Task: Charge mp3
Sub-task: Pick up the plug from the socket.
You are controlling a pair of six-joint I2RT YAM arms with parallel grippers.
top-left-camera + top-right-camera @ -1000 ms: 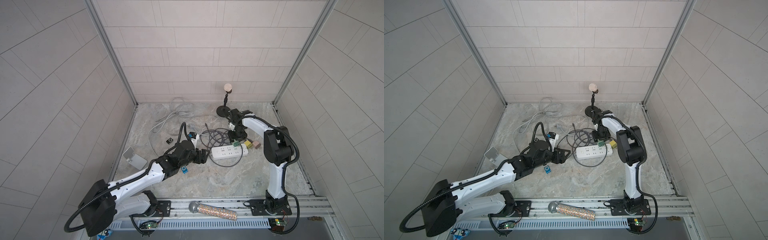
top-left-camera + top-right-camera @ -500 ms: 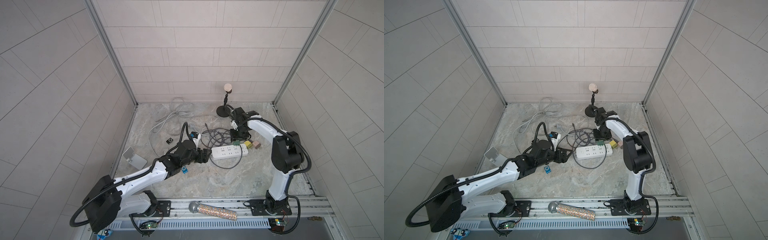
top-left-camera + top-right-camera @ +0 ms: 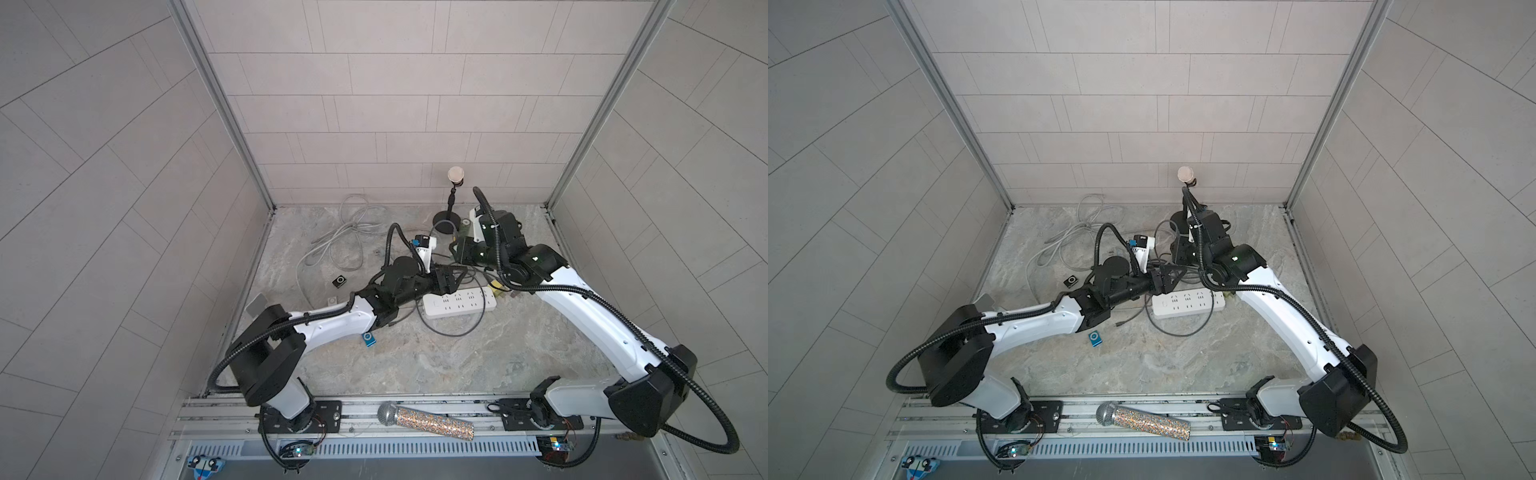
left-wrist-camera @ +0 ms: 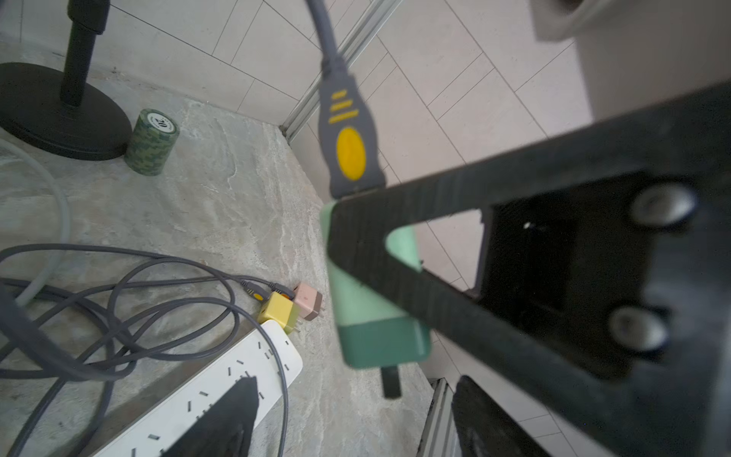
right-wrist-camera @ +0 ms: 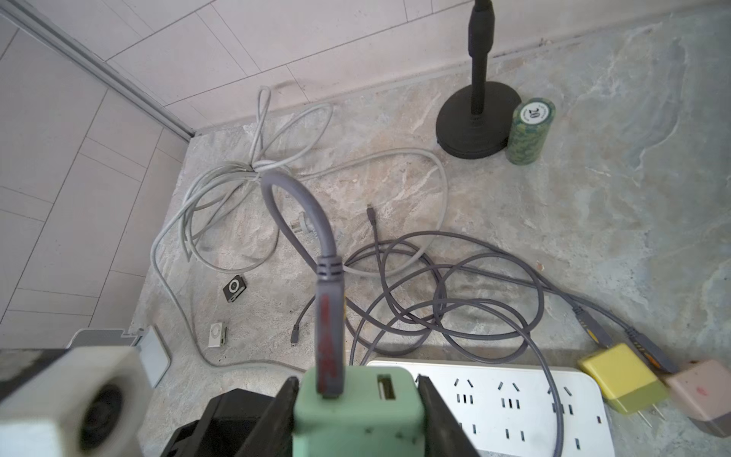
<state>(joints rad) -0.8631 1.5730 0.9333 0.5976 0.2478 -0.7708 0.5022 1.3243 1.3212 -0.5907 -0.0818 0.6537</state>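
The right gripper [image 5: 358, 395] is clamped on the green charger [image 5: 356, 423] and holds it above the strip [image 5: 514, 399], with a grey cable [image 5: 312, 221] plugged into the charger's top. The left gripper [image 3: 448, 281] hovers just beside it over the strip's end, jaws spread and empty. Three players lie well apart from the strip, past its end on the left arm's side: black mp3 [image 5: 234, 287], white mp3 [image 5: 217, 334] and blue mp3 [image 3: 368, 339]. I cannot tell which is meant. Each looks tiny, light, rigid and smooth, so a nudge would likely make it skid. Pinch it across its narrow edges, keeping the port clear for a small loose plug [image 5: 294, 336].
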